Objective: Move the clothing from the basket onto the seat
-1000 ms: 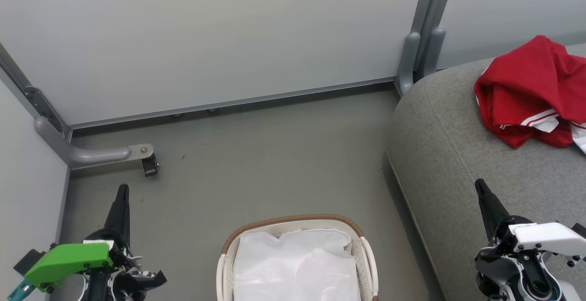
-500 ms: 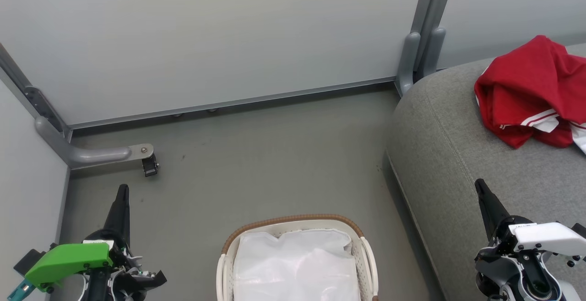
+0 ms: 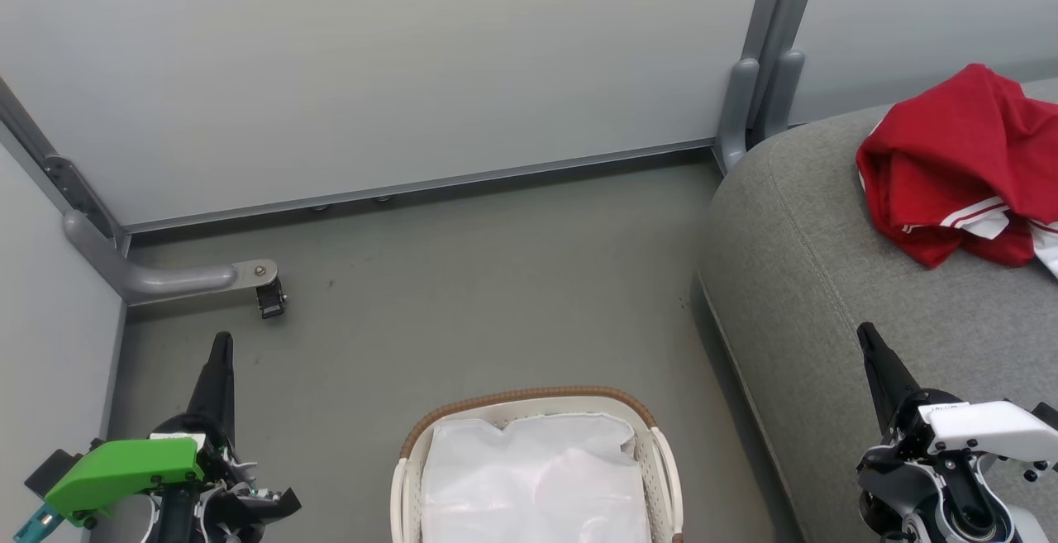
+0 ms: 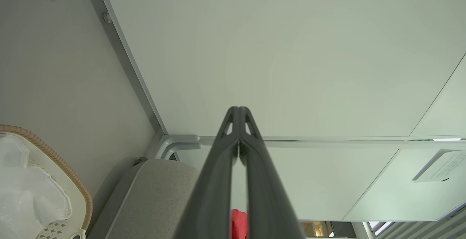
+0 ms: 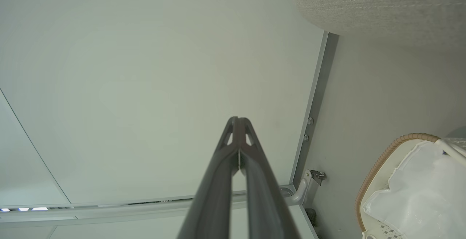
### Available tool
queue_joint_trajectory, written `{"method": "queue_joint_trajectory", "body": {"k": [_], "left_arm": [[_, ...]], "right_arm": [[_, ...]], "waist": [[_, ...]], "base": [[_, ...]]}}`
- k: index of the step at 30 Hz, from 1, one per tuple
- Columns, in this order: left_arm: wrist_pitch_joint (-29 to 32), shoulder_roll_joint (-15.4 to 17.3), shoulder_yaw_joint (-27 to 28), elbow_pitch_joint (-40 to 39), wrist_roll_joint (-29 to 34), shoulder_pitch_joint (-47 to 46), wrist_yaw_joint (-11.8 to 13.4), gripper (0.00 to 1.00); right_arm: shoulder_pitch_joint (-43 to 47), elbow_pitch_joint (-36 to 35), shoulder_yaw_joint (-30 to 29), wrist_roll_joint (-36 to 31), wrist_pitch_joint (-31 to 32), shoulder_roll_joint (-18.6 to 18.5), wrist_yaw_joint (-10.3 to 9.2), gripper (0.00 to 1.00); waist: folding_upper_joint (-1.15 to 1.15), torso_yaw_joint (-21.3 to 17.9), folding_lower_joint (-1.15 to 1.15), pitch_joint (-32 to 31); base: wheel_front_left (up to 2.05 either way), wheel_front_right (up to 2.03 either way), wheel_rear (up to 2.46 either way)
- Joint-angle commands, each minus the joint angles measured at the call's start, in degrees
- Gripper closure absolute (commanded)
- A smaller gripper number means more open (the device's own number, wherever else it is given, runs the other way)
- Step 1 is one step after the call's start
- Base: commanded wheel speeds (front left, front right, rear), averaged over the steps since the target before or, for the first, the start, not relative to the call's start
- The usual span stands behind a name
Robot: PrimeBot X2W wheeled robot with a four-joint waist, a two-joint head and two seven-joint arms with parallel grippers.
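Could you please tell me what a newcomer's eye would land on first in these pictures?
The bright red clothing stands out, heaped on the grey seat at the head view's right. Next comes the basket at bottom centre, holding a white sheet. The left gripper and right gripper flank it, shut and empty.

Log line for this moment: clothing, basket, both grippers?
clothing: on seat | basket: white sheet inside | left gripper: shut, empty | right gripper: shut, empty

Pale grey partition panels (image 3: 397,64) in grey metal frames, joined at a corner post (image 3: 764,47). Dull grey floor (image 3: 463,295), faintly scuffed. Curved metal foot (image 3: 165,278) with small black caster (image 3: 270,299) at left. Soft, even light.
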Motion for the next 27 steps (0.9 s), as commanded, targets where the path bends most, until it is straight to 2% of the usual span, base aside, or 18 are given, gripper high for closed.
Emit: {"method": "queue_joint_trajectory", "body": {"k": [1,27], "left_arm": [[0.2,0.3,0.1,-0.1,-0.2,-0.6,-0.2,1.00],[0.2,0.3,0.1,-0.1,-0.2,-0.6,-0.2,1.00]], "right_arm": [[-0.5,-0.2,-0.1,0.2,0.1,-0.3,0.00,1.00],[-0.5,-0.2,-0.1,0.2,0.1,-0.3,0.00,1.00]], "waist": [[0.00,0.0,0.00,0.0],[0.00,0.0,0.00,0.0]], "base": [[0.00,0.00,0.00],[0.00,0.00,0.00]]}}
